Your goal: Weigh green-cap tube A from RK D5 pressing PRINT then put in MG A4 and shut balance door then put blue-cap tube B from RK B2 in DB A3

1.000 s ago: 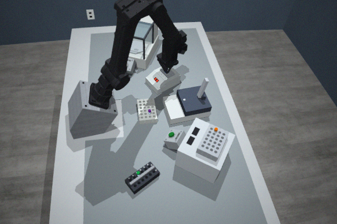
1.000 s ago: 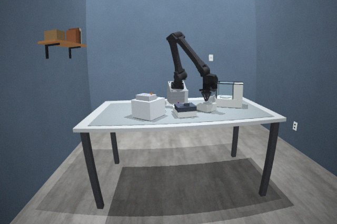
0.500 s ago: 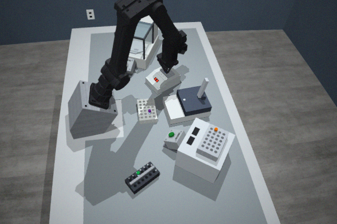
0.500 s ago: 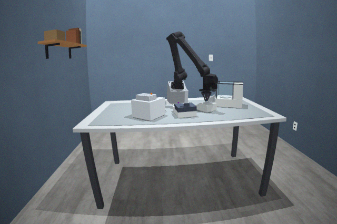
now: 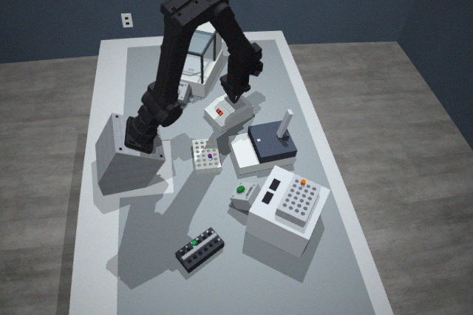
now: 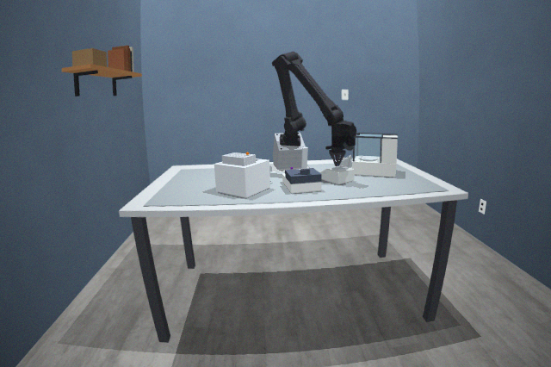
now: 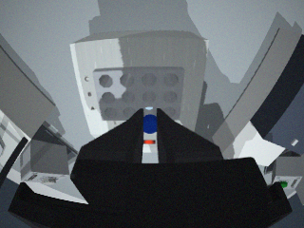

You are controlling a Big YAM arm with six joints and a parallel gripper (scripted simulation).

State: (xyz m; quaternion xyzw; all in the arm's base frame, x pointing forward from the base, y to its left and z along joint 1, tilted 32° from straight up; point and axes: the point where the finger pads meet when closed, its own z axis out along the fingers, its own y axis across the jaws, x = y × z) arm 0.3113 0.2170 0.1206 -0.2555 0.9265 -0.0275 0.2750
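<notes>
The gripper (image 7: pixel 150 128) clamps tube B (image 7: pixel 150 124), seemingly above the dry block (image 7: pixel 141 70).

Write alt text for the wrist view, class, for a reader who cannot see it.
The gripper is shut on a blue-capped tube, seen end on between two black fingers. Just beyond it sits the dry block, pale with rows of round bores on top. Parts of other stations show at both edges, too cropped to name.
</notes>
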